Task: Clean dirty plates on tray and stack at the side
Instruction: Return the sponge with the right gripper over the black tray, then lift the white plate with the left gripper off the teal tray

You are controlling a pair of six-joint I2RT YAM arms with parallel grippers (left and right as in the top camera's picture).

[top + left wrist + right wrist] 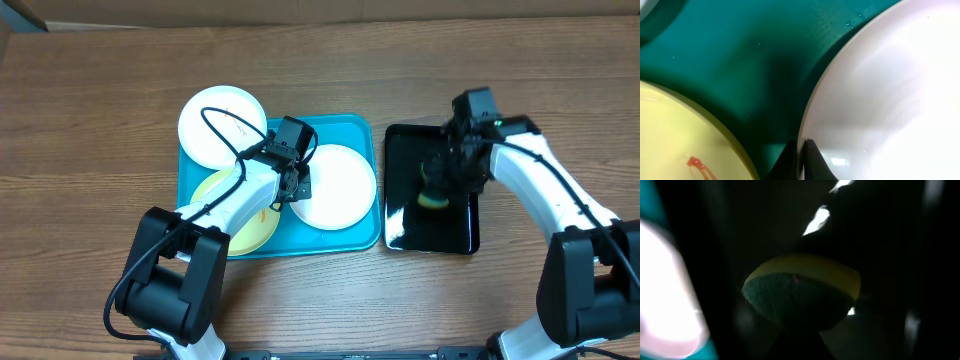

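Tray: a large turquoise-blue plastic tray (355, 130) with a raised rim, on the left half of the wooden table (100, 80).
Plates: three round, flat plastic plates, all on the tray.
- The far white plate (215, 120) overhangs the tray's far left corner.
- The pale yellow-green plate (255, 228) lies near left, partly under the left arm, and carries a red smear (697, 165).
- The right white plate (340, 185) fills the tray's right half.

Left gripper (802, 157): fingers pressed together on the left rim of the right white plate, with a sliver of rim showing between them.
Right gripper (450, 178): low over the glossy black tray (405, 225), just right of the turquoise one. It appears to pinch a yellow sponge with a green scouring face (800, 295), which bulges as if squeezed. The fingers themselves are lost in shadow.
Stage: probably early, since no stack stands beside the tray.
Risk, slipping: the thin rim grip is shallow, so scrubbing pressure could pull the plate free or tip it.
Risk, nudging: the plates lie close together, so a sliding plate could knock the overhanging one off the tray.
Risk, sponge: a loose pinch could drop it mid-wipe.
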